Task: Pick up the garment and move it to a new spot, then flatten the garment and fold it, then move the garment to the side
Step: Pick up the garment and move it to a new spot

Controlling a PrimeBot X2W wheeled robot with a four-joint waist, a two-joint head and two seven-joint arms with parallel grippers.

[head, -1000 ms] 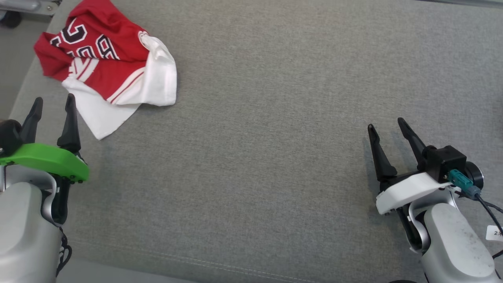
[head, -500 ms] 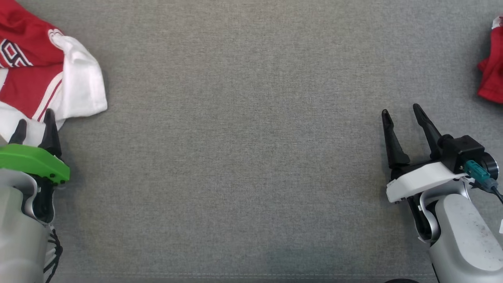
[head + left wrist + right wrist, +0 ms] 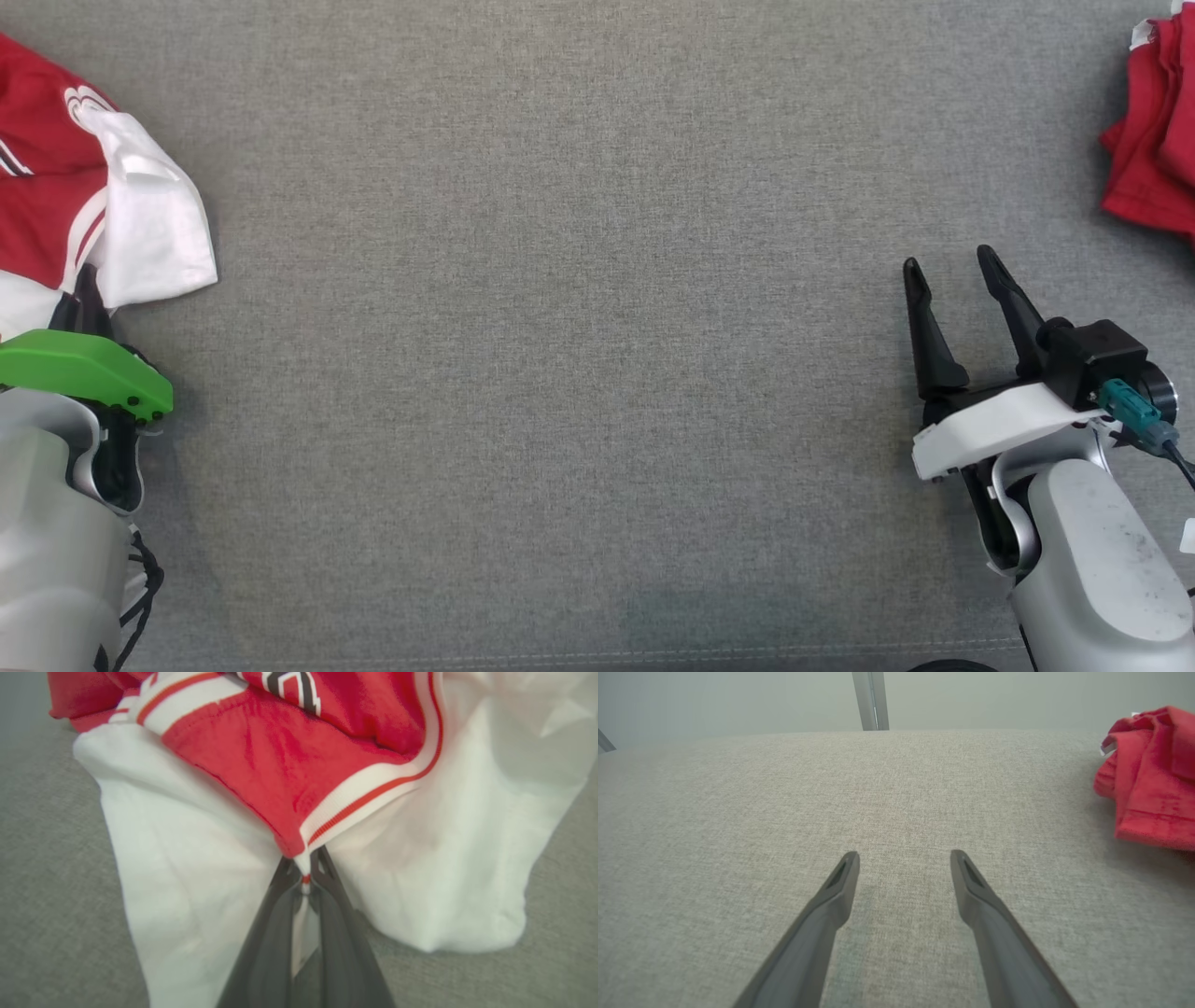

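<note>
Red-and-white garment (image 3: 140, 215) is lying bunched at the far left edge of the grey fabric surface (image 3: 597, 373), directly ahead of the left pincer (image 3: 303, 870). That pincer's fingers are pressing together on a striped hem corner, pinching it. The right pincer (image 3: 948, 261) is hovering spread and empty, well apart on the opposite side and nearer a separate red cloth (image 3: 1153, 131). The left arm is holding the only grip. Bare fabric is lying to its right, so the coming lift is probably calling for a carry rightward.
</note>
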